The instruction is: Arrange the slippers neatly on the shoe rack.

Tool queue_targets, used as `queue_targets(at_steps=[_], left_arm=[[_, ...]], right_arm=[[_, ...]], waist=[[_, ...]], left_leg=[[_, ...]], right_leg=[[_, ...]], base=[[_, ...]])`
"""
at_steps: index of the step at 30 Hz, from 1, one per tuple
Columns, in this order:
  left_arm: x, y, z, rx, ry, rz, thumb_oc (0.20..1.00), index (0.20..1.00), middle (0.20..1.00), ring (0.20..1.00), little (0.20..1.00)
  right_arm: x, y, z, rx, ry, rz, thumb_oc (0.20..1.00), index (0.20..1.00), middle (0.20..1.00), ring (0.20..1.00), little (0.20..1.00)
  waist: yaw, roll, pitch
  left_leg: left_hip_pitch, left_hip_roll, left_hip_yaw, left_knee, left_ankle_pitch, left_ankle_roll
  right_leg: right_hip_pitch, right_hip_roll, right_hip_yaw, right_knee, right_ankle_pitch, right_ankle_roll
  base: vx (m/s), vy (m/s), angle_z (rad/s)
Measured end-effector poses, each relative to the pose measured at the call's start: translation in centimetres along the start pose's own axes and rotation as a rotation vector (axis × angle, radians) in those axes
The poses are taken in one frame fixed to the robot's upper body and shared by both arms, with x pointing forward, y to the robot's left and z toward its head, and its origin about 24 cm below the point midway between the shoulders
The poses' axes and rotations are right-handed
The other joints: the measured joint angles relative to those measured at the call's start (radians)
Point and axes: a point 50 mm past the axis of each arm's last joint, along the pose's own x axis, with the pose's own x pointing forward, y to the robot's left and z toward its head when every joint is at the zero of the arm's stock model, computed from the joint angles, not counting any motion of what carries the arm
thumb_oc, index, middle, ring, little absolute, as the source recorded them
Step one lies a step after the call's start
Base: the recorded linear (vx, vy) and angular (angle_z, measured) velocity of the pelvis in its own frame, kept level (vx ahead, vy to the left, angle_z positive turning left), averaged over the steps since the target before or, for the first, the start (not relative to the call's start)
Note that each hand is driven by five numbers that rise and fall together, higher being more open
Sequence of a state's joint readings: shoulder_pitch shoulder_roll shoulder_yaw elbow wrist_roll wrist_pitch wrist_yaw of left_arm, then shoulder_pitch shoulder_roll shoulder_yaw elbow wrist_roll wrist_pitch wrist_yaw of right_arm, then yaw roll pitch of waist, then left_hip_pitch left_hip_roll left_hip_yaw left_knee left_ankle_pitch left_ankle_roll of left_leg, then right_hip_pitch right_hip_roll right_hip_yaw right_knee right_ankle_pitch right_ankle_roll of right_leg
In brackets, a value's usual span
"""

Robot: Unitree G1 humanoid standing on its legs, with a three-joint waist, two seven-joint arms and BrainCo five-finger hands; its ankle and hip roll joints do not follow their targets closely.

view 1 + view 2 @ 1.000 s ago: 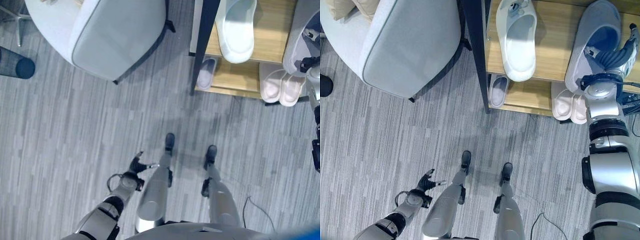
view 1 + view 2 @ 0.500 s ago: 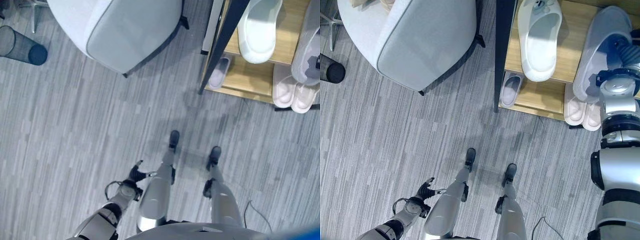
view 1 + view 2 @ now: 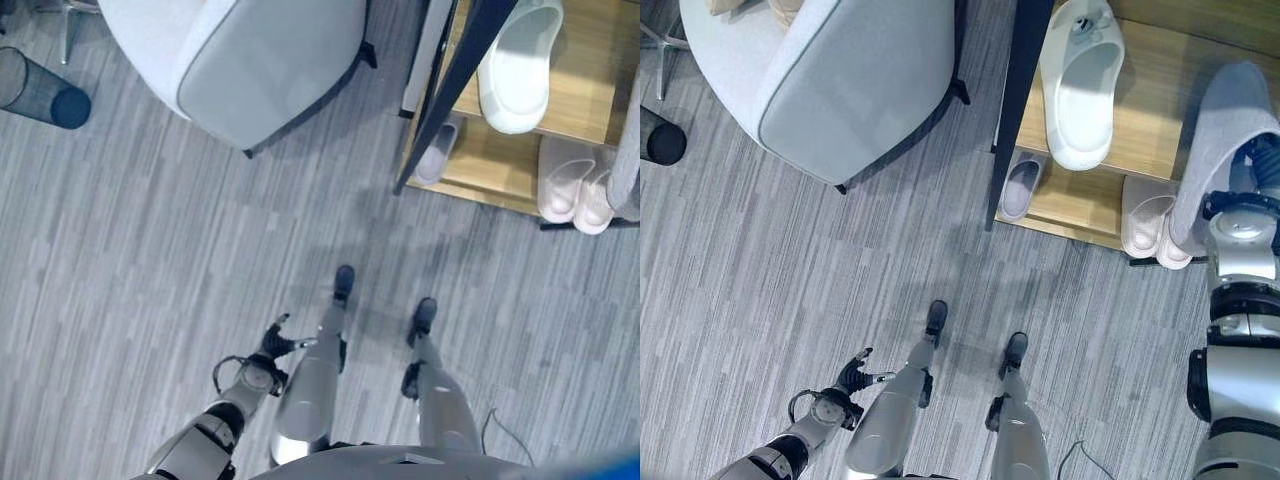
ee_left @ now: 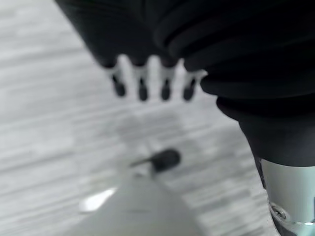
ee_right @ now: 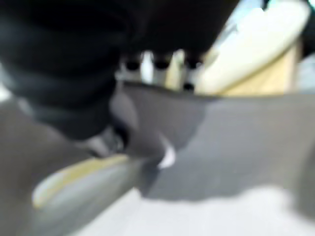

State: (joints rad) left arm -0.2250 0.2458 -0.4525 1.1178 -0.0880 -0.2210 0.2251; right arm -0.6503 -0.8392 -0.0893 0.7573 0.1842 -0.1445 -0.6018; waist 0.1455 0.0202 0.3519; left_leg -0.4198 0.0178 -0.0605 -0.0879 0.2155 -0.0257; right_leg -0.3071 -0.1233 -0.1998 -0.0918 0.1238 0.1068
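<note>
R hand (image 3: pixel 1262 160) is at the shoe rack's (image 3: pixel 1150 90) front edge, up against the grey slipper (image 3: pixel 1225 130). In the R wrist view the fingers (image 5: pixel 157 61) go over the slipper's rim and the thumb sits lower on its wall, so I read it as clamped on the grey slipper. Blurry though.

Vs 0.5 s ago: grey slipper now hangs further out past the top shelf's front edge, heel end still down over the pink pair (image 3: pixel 1150 225), tilted, and not lying flat on the shelf. R wrist has come toward me with it. Some of that is cam shift, since the whole pic moved a bit, but the slipper's place relative to the shelf did change.

White slipper (image 3: pixel 1082 85) is on the top shelf near the left-hand post (image 3: pixel 1015 100), heel hanging over the front edge, same as before. Small lilac slipper (image 3: pixel 1020 188) is on the lower shelf by the post, and the pink pair sits side by side at the lower shelf's front edge, both unchanged.

L hand (image 3: pixel 855 375) hangs low at my side over the floor (image 3: pixel 760 280), idle. Fingers (image 4: pixel 142 88) are straight and loosely spread in the L wrist view, holding nothing. Same pose as earlier.

Grey armchair (image 3: pixel 840 90) stands left of the rack, with a dark mesh bin (image 3: pixel 40 95) further left.
</note>
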Motion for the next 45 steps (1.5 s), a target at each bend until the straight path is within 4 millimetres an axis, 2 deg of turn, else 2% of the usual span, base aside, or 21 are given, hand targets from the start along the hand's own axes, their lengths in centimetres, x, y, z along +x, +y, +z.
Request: queue_targets(at_steps=[3, 9, 15, 20, 21, 22, 23, 24, 25, 26, 27, 28, 30, 31, 32, 33, 35, 38, 40, 42, 45], left_arm=[[0.0, 0.5, -0.1, -0.043, 0.005, 0.026, 1.000, 1.000, 1.000, 1.000, 1.000], [-0.8, 0.4, -2.1, -0.078, 0.077, 0.020, 1.000, 1.000, 1.000, 1.000, 1.000], [-2.6, 1.2, -5.9, -0.171, 0.200, 0.085, 1.000, 1.000, 1.000, 1.000, 1.000], [-3.2, 2.0, -6.2, -0.193, 0.177, 0.111, 1.000, 1.000, 1.000, 1.000, 1.000], [-2.8, 2.0, -5.4, -0.189, 0.148, 0.104, 1.000, 1.000, 1.000, 1.000, 1.000], [-2.6, 1.7, -4.4, -0.192, 0.099, 0.090, 1.000, 1.000, 1.000, 1.000, 1.000], [-2.4, -0.1, -3.4, -0.232, 0.072, 0.052, 1.000, 1.000, 1.000, 1.000, 1.000], [-2.8, -1.2, -2.7, -0.263, 0.023, 0.028, 1.000, 1.000, 1.000, 1.000, 1.000], [-2.3, -0.2, -2.5, -0.241, 0.025, 0.048, 1.000, 1.000, 1.000, 1.000, 1.000], [-2.2, 1.3, -2.9, -0.208, 0.031, 0.079, 1.000, 1.000, 1.000, 1.000, 1.000], [-2.4, 1.5, -3.4, -0.197, 0.050, 0.084, 1.000, 1.000, 1.000, 1.000, 1.000], [-2.5, 1.0, -5.0, -0.218, 0.152, 0.093, 1.000, 1.000, 1.000, 1.000, 1.000], [-3.4, 1.0, -7.0, -0.233, 0.223, 0.111, 1.000, 1.000, 1.000, 1.000, 1.000], [-3.6, 0.7, -7.2, -0.237, 0.230, 0.106, 1.000, 1.000, 1.000, 1.000, 1.000], [-3.7, 0.6, -7.4, -0.234, 0.239, 0.105, 1.000, 1.000, 1.000, 1.000, 1.000], [-3.4, 0.5, -6.9, -0.220, 0.218, 0.092, 1.000, 1.000, 1.000, 1.000, 1.000], [-2.9, 0.6, -6.1, -0.219, 0.199, 0.096, 1.000, 1.000, 1.000, 1.000, 1.000], [-2.5, 1.3, -5.7, -0.215, 0.183, 0.125, 1.000, 1.000, 1.000, 1.000, 1.000], [-2.7, 1.6, -6.7, -0.220, 0.243, 0.153, 1.000, 1.000, 1.000, 1.000, 1.000], [-3.2, 2.3, -7.6, -0.221, 0.274, 0.187, 1.000, 1.000, 1.000, 1.000, 1.000], [-3.3, 2.6, -7.5, -0.219, 0.246, 0.193, 1.000, 1.000, 1.000, 1.000, 1.000]], right_arm=[[-2.3, -0.1, -1.8, -0.023, -0.002, 0.042, 0.200, 0.200, 0.200, 0.200, 0.200], [-10.5, 1.1, -6.2, 0.024, 0.079, 0.189, 0.200, 0.200, 0.200, 0.200, 0.200], [-18.4, 1.5, -9.8, 0.040, 0.239, 0.399, 0.200, 0.200, 0.200, 0.200, 0.200], [-20.5, -0.2, -10.4, -0.004, 0.246, 0.485, 0.200, 0.200, 0.200, 0.200, 0.200], [-20.5, -0.2, -10.3, 0.001, 0.246, 0.489, 0.200, 0.200, 0.200, 0.200, 0.200], [-20.5, 0.0, -10.2, 0.017, 0.248, 0.482, 0.200, 0.200, 0.200, 0.200, 0.200], [-20.4, 0.3, -10.2, 0.020, 0.247, 0.496, 0.200, 0.200, 0.200, 0.200, 0.200], [-20.5, 0.4, -10.2, 0.015, 0.251, 0.516, 0.200, 0.200, 0.200, 0.200, 0.200], [-21.1, 1.8, -10.1, 0.045, 0.267, 0.541, 0.200, 0.200, 0.200, 0.200, 0.200], [-22.0, 3.9, -9.7, 0.091, 0.303, 0.563, 0.200, 0.200, 0.200, 0.200, 0.200], [-22.3, 4.9, -8.8, 0.118, 0.278, 0.598, 0.200, 0.200, 0.200, 0.200, 0.200], [-22.8, 5.3, -7.8, 0.173, 0.259, 0.602, 0.200, 0.200, 0.200, 0.200, 0.200], [-24.4, 4.5, -8.7, 0.143, 0.298, 0.637, 0.200, 0.200, 0.200, 0.200, 0.200], [-24.1, 3.9, -8.9, 0.119, 0.284, 0.648, 0.200, 0.200, 0.200, 0.200, 0.200], [-23.5, 4.3, -8.7, 0.119, 0.264, 0.654, 0.200, 0.200, 0.200, 0.200, 0.200], [-23.4, 4.2, -8.7, 0.113, 0.267, 0.655, 0.200, 0.200, 0.200, 0.200, 0.200], [-23.4, 3.9, -8.5, 0.118, 0.256, 0.662, 0.200, 0.200, 0.200, 0.200, 0.200], [-23.7, 4.1, -8.4, 0.121, 0.257, 0.682, 0.200, 0.200, 0.200, 0.200, 0.200], [-23.8, 4.6, -8.4, 0.120, 0.257, 0.718, 0.200, 0.200, 0.200, 0.200, 0.200], [-24.6, 4.3, -9.5, 0.089, 0.300, 0.739, 0.200, 0.200, 0.200, 0.200, 0.200], [-25.4, 3.4, -10.3, 0.064, 0.336, 0.748, 0.200, 0.200, 0.200, 0.200, 0.200]], waist=[[-0.024, -0.005, -0.005], [-0.075, -0.030, -0.048], [-0.108, -0.041, -0.090], [-0.119, -0.042, -0.084], [-0.124, -0.053, -0.085], [-0.120, -0.086, -0.087], [-0.106, -0.055, -0.100], [-0.074, 0.019, -0.112], [-0.092, -0.008, -0.076], [-0.040, -0.072, -0.049], [-0.014, -0.093, -0.060], [-0.049, -0.092, -0.086], [-0.048, -0.110, -0.166], [-0.063, -0.093, -0.187], [-0.081, -0.074, -0.169], [-0.103, -0.070, -0.177], [-0.108, -0.073, -0.176], [-0.092, -0.057, -0.168], [-0.099, -0.038, -0.153], [-0.103, -0.053, -0.145], [-0.095, -0.090, -0.134]], left_leg=[[0.030, 0.004, 0.004, -0.002, -0.005, -0.006], [0.108, 0.028, -0.004, -0.003, -0.023, -0.029], [0.218, 0.068, 0.026, 0.014, -0.062, -0.045], [0.196, 0.145, 0.053, 0.264, -0.146, -0.096], [0.170, 0.126, 0.061, 0.308, -0.153, -0.093], [0.158, 0.059, 0.067, 0.348, -0.184, -0.079], [0.142, -0.057, 0.091, 0.296, -0.237, -0.017], [0.173, -0.053, 0.071, 0.209, -0.198, 0.031], [0.134, -0.065, 0.081, 0.315, -0.154, 0.029], [0.068, -0.075, 0.111, 0.386, -0.222, -0.038], [0.072, -0.080, 0.101, 0.292, -0.219, -0.033], [0.067, -0.105, 0.082, 0.364, -0.265, 0.040], [0.118, -0.114, 0.109, 0.349, -0.277, 0.059], [0.185, -0.092, 0.103, 0.315, -0.270, 0.079], [0.242, -0.088, 0.107, 0.272, -0.247, 0.136], [0.287, -0.104, 0.105, 0.237, -0.239, 0.148], [0.316, -0.134, 0.106, 0.226, -0.244, 0.153], [0.325, -0.137, 0.098, 0.226, -0.251, 0.142], [0.326, -0.137, 0.071, 0.216, -0.259, 0.132], [0.341, -0.140, 0.054, 0.223, -0.261, 0.127], [0.331, -0.140, 0.038, 0.239, -0.275, 0.105]], right_leg=[[0.027, 0.003, 0.002, 0.000, -0.003, 0.003], [0.108, 0.022, 0.000, 0.000, -0.020, -0.007], [0.192, 0.058, 0.023, 0.027, -0.050, -0.033], [0.172, 0.114, 0.040, 0.251, -0.189, -0.133], [0.173, 0.112, 0.040, 0.262, -0.198, -0.143], [0.142, 0.078, 0.053, 0.281, -0.201, -0.148], [0.174, 0.087, 0.070, 0.156, -0.195, -0.120], [0.151, 0.130, 0.034, 0.380, -0.269, -0.115], [0.220, 0.138, 0.077, 0.279, -0.298, -0.145], [0.258, 0.128, 0.138, 0.209, -0.257, -0.156], [0.253, 0.123, 0.156, 0.194, -0.255, -0.153], [0.295, 0.098, 0.095, 0.208, -0.284, -0.146], [0.300, 0.084, 0.102, 0.240, -0.326, -0.128], [0.288, 0.097, 0.100, 0.330, -0.351, -0.075], [0.221, 0.089, 0.088, 0.524, -0.372, -0.024], [0.111, 0.037, 0.107, 0.716, -0.396, 0.016], [0.068, -0.033, 0.131, 0.759, -0.394, 0.019], [0.083, -0.121, 0.107, 0.578, -0.361, 0.014], [0.122, -0.181, 0.140, 0.264, -0.240, 0.061], [0.139, -0.187, 0.171, 0.214, -0.153, 0.077], [0.171, -0.150, 0.182, 0.217, -0.143, 0.085]], base=[[0.00, -0.103, -0.07], [0.01, -0.198, 0.00], [0.00, -0.198, -0.18], [-0.02, -0.152, -0.20], [0.09, 0.011, 0.08], [0.08, 0.011, -0.25], [0.28, 0.064, -0.91], [0.29, 0.093, -0.49], [0.47, 0.156, -0.68], [0.49, 0.180, -0.68], [0.49, 0.198, -0.73], [0.43, 0.244, -0.23], [0.20, 0.184, 0.08], [0.07, 0.075, -0.21], [0.10, 0.044, -0.09], [0.11, 0.041, 0.05], [0.09, -0.030, 0.17], [0.11, -0.164, 0.06], [0.04, -0.127, 0.05], [0.04, -0.286, 0.41], [0.00, -0.302, 0.31]])
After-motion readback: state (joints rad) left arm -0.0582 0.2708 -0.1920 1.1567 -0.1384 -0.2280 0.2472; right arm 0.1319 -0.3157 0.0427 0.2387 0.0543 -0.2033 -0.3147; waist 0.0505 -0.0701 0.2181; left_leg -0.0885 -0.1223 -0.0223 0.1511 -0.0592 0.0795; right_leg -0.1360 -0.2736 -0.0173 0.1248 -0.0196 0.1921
